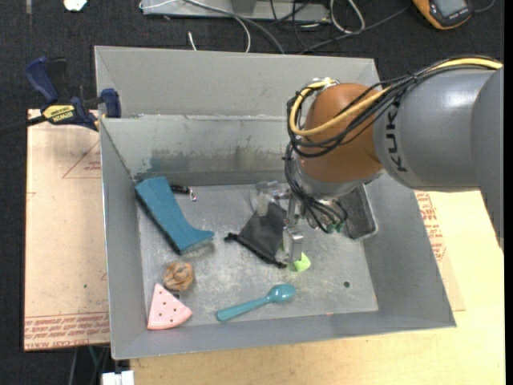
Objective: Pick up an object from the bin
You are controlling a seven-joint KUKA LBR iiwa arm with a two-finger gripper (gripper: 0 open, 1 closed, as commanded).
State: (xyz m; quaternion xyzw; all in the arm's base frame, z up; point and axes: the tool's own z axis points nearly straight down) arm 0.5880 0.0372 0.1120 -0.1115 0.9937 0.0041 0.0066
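Observation:
My gripper (291, 233) hangs low in the middle of the bin, under the arm's orange cover. Its tip is at the right edge of a black, flat, crumpled thing (258, 235) lying on the bin floor. Whether it touches that thing I cannot tell. A small bright green piece (301, 262) lies just below and right of the gripper. In front of it, a teal plastic spoon (255, 303) rests with its bowl toward the right.
A blue boot-shaped thing (169, 213) lies at the left. A brown knobbly ball (179, 275) and a pink dotted wedge (167, 310) sit at the front left. A dark grey flat thing (358, 216) lies under the arm at the right.

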